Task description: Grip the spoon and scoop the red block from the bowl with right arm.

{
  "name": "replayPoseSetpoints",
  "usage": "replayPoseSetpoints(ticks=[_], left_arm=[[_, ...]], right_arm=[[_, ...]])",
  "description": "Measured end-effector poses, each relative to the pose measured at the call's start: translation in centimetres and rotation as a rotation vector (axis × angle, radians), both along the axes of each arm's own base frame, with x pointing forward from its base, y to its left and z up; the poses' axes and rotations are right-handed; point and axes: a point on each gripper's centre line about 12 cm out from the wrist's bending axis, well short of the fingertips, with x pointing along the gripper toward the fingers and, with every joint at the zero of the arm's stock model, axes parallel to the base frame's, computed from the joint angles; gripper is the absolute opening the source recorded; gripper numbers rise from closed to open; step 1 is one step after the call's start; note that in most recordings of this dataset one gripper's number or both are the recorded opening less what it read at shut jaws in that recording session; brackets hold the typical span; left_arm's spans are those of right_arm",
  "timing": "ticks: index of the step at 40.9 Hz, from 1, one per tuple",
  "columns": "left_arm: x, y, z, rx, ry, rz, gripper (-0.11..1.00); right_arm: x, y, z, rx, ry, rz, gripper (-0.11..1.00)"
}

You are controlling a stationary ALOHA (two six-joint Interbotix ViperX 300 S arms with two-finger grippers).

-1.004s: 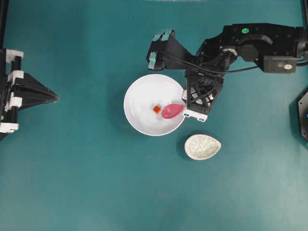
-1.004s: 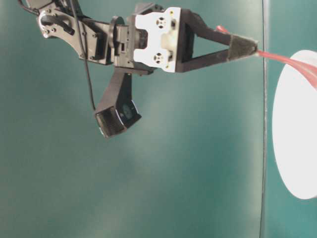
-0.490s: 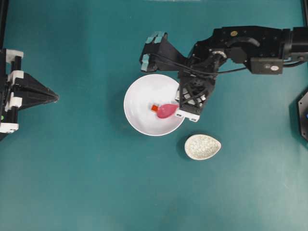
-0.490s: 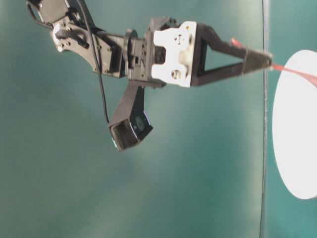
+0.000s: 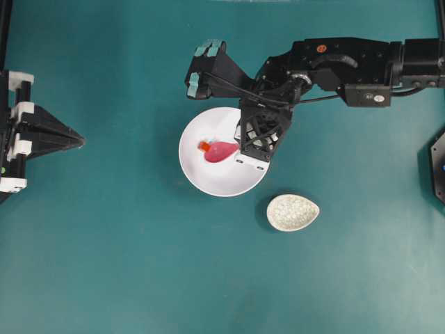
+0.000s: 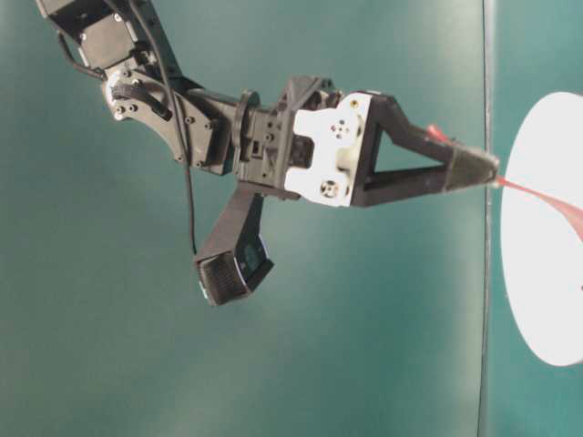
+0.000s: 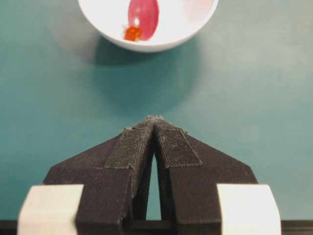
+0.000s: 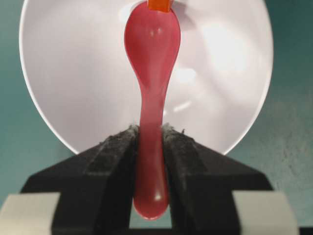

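One right gripper point(image 8: 149, 142), fingers clamped on the handle of the spoon point(image 8: 150, 63), holds it low in the bowl point(image 8: 73, 73) so the scoop's tip meets the red block point(image 8: 159, 5). Farther off, the left gripper point(image 7: 155, 128) rests pinched shut and empty. Compared with a second ago, spoon and block sit nearer the bowl's far side.

Right arm point(image 5: 348, 56): black, white brackets, black cable, teal pads; label text unreadable.
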Motion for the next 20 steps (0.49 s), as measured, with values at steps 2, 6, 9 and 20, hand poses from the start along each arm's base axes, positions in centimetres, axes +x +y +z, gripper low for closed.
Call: replayPoseSetpoints(ticks=[2,6,9,20], left_arm=[[0.0,0.0,0.0,0.0,0.0,0.0,0.0],[0.0,0.0,0.0,0.0,0.0,0.0,0.0],[0.0,0.0,0.0,0.0,0.0,0.0,0.0],[0.0,0.0,0.0,-0.003,0.0,0.001,0.0]], right_arm=[[0.1,-0.11,0.04,-0.001,-0.009,-0.008,0.24],[0.25,-0.23,0.14,-0.004,-0.023,-0.013,0.24],[0.29,-0.31,0.16,-0.005,-0.027,-0.017,0.24],[0.32,-0.32,0.18,-0.006,-0.03,-0.017,0.24]])
